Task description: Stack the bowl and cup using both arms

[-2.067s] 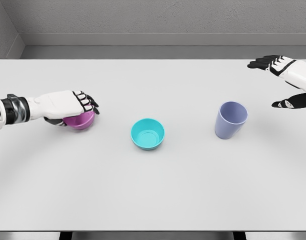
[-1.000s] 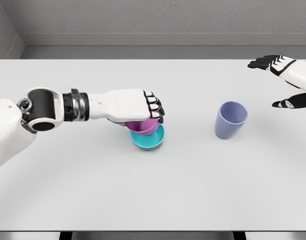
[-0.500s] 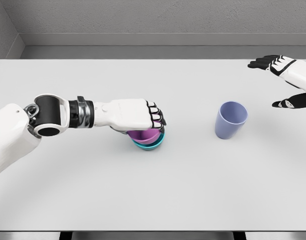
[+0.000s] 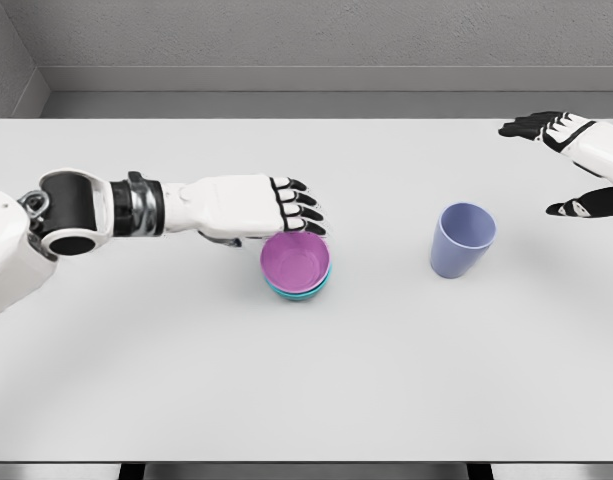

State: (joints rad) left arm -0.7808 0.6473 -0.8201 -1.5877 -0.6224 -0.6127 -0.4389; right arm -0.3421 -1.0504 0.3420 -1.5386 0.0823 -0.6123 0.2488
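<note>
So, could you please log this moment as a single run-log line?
purple bowl: nested in teal bowl | left hand: open, beside stack | right hand: open, far right | cup: upright, unstacked

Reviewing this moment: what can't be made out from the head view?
- Teal bowl: only a rim sliver shows; the purple bowl nested in it hides the rest.
- Left hand: whether its fingertips touch the purple bowl's rim is unclear.
- Right hand: cut off by the right edge; palm and arm hidden.
- Cup: its inner bottom is hidden by its own wall.
</note>
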